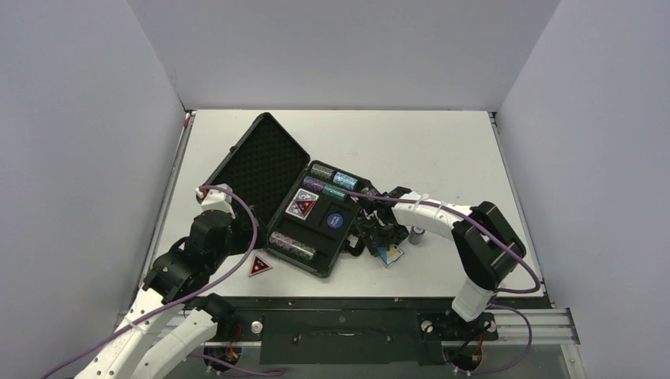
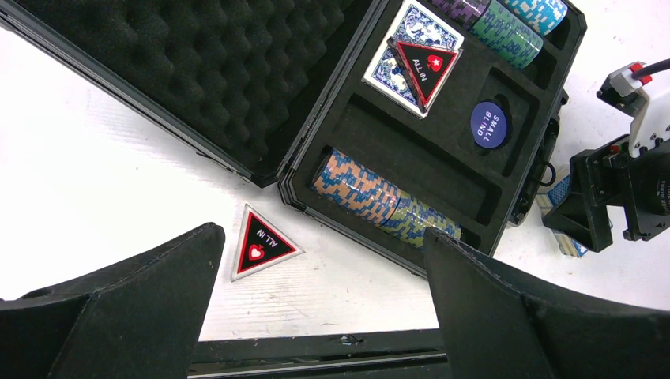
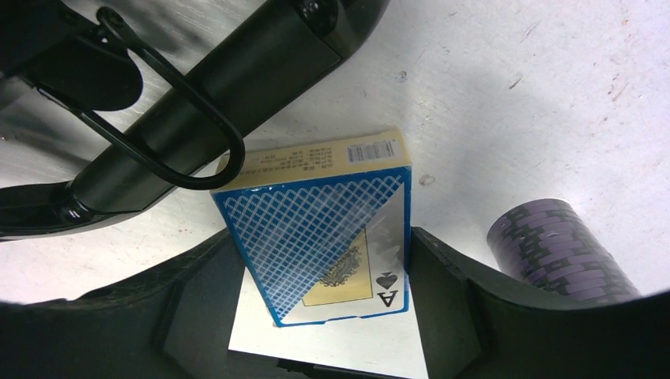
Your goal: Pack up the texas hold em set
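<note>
The black briefcase (image 1: pixel 265 154) lies open left of centre, foam lid up. Its tray (image 2: pixel 442 170) holds glittery chip rolls (image 2: pixel 379 201), a blue card deck (image 2: pixel 411 35) with a red-black triangle (image 2: pixel 425 65) on it, and a blue round button (image 2: pixel 487 125). A second triangle (image 2: pixel 265 243) lies on the table in front of the case. My left gripper (image 2: pixel 324 316) is open and empty, hovering above that triangle. My right gripper (image 3: pixel 322 246) is closing on a blue card deck (image 3: pixel 316 229) just right of the case; it also shows in the top view (image 1: pixel 389 254).
A purple chip roll (image 3: pixel 553 249) stands on the table right of the deck at my right gripper; it also shows in the top view (image 1: pixel 416 234). The case's handle (image 3: pixel 182 134) is close beside my right gripper. The table's front edge (image 2: pixel 316 347) is just below my left gripper.
</note>
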